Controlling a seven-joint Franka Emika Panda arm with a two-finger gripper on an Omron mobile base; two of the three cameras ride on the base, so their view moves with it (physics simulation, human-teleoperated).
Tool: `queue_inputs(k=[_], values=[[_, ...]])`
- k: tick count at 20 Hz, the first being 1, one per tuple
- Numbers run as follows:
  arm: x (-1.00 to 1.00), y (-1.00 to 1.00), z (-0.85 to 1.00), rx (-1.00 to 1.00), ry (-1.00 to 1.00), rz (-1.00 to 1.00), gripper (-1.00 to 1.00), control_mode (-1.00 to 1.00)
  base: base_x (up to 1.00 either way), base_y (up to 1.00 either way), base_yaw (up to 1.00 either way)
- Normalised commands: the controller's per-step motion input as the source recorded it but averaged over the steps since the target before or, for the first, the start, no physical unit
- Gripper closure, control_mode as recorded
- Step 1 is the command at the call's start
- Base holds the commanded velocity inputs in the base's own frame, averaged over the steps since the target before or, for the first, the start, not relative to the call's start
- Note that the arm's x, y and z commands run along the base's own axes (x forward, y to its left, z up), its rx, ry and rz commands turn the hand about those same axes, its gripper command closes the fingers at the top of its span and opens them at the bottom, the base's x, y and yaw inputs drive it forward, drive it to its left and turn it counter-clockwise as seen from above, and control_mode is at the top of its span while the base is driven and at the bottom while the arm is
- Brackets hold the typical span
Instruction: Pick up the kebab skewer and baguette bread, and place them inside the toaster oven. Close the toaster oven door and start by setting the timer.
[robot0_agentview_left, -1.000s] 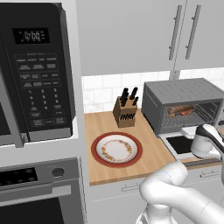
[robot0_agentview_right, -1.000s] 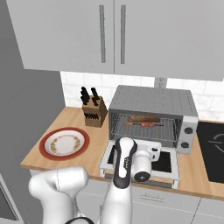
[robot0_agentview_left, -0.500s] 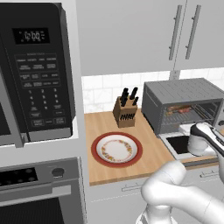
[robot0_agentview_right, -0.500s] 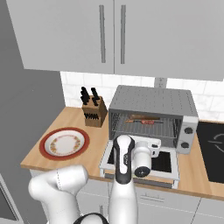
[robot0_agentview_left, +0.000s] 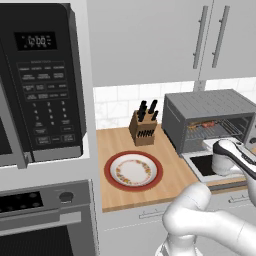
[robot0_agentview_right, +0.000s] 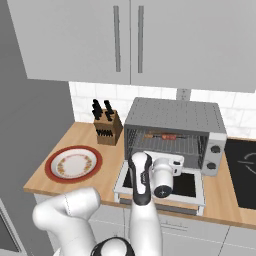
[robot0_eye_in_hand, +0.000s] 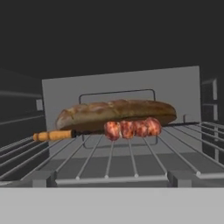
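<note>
With your fingers spread and empty, the baguette bread (robot0_eye_in_hand: 116, 113) and kebab skewer (robot0_eye_in_hand: 127, 128) sit mid-frame on the toaster oven (robot0_agentview_right: 172, 131) rack, so a careless swing at the lowered toaster oven door (robot0_agentview_right: 159, 189) could jolt them.

the toaster oven (robot0_agentview_right: 172, 116) sits on the counter (robot0_agentview_right: 60, 182) by the back wall. its door (robot0_agentview_right: 195, 195) lies open and flat in front of it. inside, on the wire rack (robot0_eye_in_hand: 131, 157), the baguette bread (robot0_eye_in_hand: 116, 113) lies across, and the kebab skewer (robot0_eye_in_hand: 127, 128) lies just in front of it, touching it. the knife block (robot0_agentview_right: 108, 130) stands left of the toaster oven. the plate (robot0_agentview_right: 73, 163) lies in front of the knife block, nearer the counter edge. the microwave (robot0_agentview_left: 42, 80) hangs far to the left, above the built-in oven (robot0_agentview_left: 45, 220). the cooktop (robot0_agentview_right: 241, 172) lies right of the toaster oven. cabinets (robot0_agentview_right: 130, 40) hang above.
</note>
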Motion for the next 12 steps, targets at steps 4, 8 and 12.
queue_inputs(k=[4, 8, 12], values=[[0.16, 0.00, 0.00, 0.00, 0.00, 0.00, -1.00, -1.00, 0.00, 0.00, 0.00], [0.11, 0.00, 0.00, 0.00, 0.00, 0.00, -1.00, -1.00, 0.00, 0.00, 0.00], [0.11, 0.00, 0.00, 0.00, 0.00, 0.00, -1.00, -1.00, 0.00, 0.00, 0.00]])
